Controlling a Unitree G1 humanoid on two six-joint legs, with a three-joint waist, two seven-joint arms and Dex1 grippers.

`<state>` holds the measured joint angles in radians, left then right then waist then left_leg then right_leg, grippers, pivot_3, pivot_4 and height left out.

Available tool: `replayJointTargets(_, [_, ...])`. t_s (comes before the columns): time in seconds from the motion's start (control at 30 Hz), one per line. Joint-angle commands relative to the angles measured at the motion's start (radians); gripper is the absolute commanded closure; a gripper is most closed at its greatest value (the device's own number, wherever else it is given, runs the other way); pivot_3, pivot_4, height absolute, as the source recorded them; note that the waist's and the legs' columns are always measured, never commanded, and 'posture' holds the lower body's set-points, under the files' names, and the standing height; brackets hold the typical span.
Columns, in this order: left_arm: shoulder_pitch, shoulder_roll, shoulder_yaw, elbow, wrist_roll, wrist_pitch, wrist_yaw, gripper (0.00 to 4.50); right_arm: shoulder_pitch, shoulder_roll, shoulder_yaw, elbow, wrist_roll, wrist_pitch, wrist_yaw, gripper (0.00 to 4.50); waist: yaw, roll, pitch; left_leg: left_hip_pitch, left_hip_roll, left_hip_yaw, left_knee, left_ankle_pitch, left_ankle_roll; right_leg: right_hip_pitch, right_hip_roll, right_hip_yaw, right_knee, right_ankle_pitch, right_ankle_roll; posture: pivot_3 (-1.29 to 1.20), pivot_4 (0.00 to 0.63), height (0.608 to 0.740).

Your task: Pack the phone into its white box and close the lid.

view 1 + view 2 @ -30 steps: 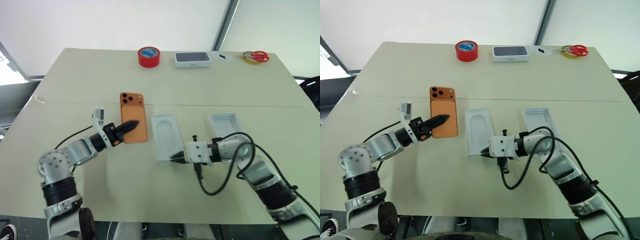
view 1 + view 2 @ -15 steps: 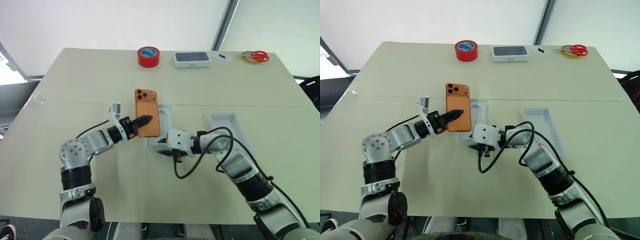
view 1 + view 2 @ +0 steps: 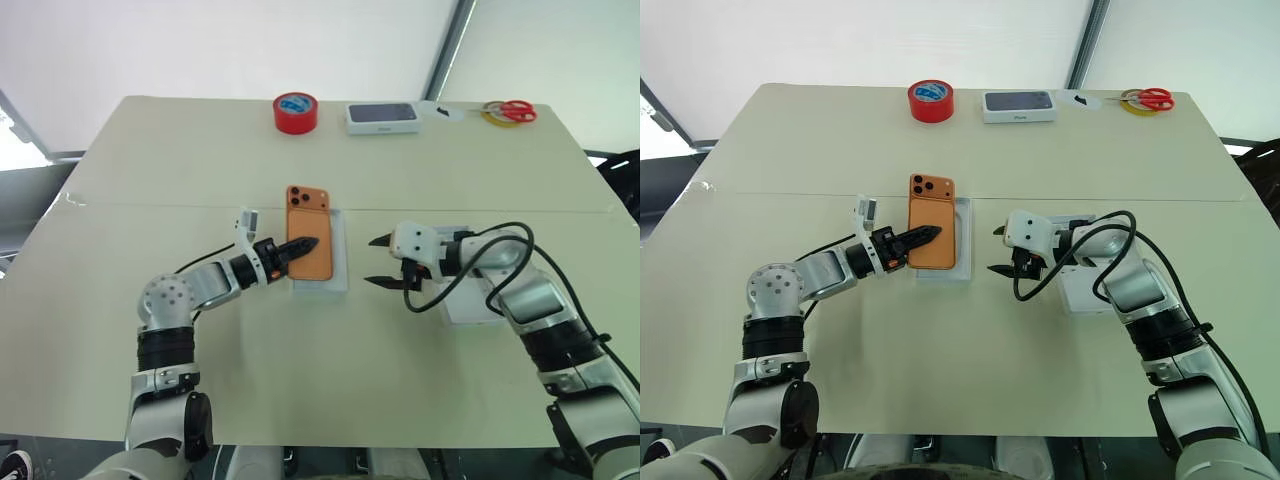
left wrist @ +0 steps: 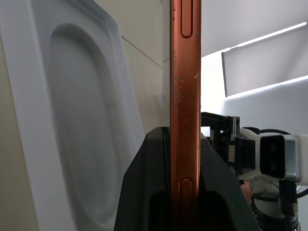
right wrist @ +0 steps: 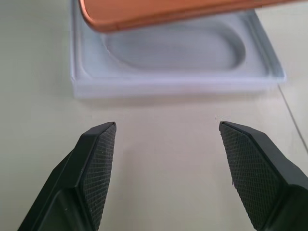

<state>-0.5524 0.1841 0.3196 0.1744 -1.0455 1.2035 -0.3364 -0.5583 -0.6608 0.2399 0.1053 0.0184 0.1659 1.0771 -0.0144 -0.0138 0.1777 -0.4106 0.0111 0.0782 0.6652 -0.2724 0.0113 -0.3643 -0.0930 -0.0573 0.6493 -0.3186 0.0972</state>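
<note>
**One phone held over the tray, not yet seated**

Head views: the left gripper (image 3: 303,243) is clenched on the phone (image 3: 310,244), which hangs over the white box (image 3: 338,262) with its lenses at the far end and its back up. The phone covers most of the tray but sits skewed toward the box's left side, with the right margin of the tray exposed. Just to the right of the box, the right gripper (image 3: 378,262) stands with its jaws spread, grasping nothing and apart from the box wall. The lid (image 3: 470,305) lies on the table (image 3: 200,150) further right of the box, partly under the right forearm. Red tape (image 3: 297,112), a second box with a dark picture (image 3: 383,118) and scissors (image 3: 512,111) lie well beyond the box at the far edge.

Left wrist view: the phone is seen edge-on between the clenched fingers (image 4: 144,192); the tray's rounded recess lies alongside it, with a visible gap between the two.

Right wrist view: the fingertips (image 5: 98,168) are released wide; the phone overhangs the recess clear of the tray.

Assessment: the step in hand is insertion. The next move calls for squaring the phone to the recess, lowering it flat and releasing it, then fetching the lid.
</note>
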Motion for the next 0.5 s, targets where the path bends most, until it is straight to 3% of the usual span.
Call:
replayJointTargets(0.03, [-0.020,-0.006,-0.002,-0.017,-0.011,-0.013,-0.026,4.50,-0.033,0.020,-0.012,0.006,0.003,-0.038,-0.012,0.94,0.001,0.000,0.000,0.000,0.000,0.000,0.000,0.000,0.000,0.000,0.000,0.000,0.000,0.000,0.000,0.00,0.150,0.730])
replayJointTargets(0.2, [-0.029,-0.024,0.010,-0.005,-0.013,-0.007,0.003,2.19,-0.029,0.031,-0.004,0.017,-0.013,-0.057,-0.023,0.87,0.007,0.000,0.000,0.000,0.000,0.000,0.001,0.000,0.000,0.001,0.000,0.000,0.000,0.000,0.000,0.00,0.150,0.730])
replayJointTargets(0.23, [-0.034,-0.027,0.015,-0.002,-0.022,0.008,0.014,1.48,-0.027,0.032,-0.003,0.016,-0.014,-0.059,-0.024,0.87,0.007,0.000,0.000,0.000,0.000,0.000,0.001,0.000,0.000,0.001,0.000,0.000,0.000,0.000,0.000,0.00,0.150,0.730])
replayJointTargets(0.3, [-0.043,-0.023,0.012,-0.007,-0.029,0.043,0.033,0.73,-0.026,0.036,-0.004,0.014,-0.011,-0.055,-0.023,0.87,0.008,0.000,0.000,0.000,0.000,-0.001,0.001,0.000,0.000,0.001,0.000,0.000,0.000,0.000,0.000,0.00,0.150,0.730])
replayJointTargets(0.5, [-0.076,0.000,0.044,-0.021,-0.058,0.139,0.087,0.73,-0.038,0.037,-0.004,0.039,-0.025,-0.073,-0.033,0.87,0.004,0.000,0.000,0.000,0.000,-0.001,0.001,0.000,0.000,0.001,0.000,0.000,0.000,0.000,0.000,0.00,0.150,0.730])
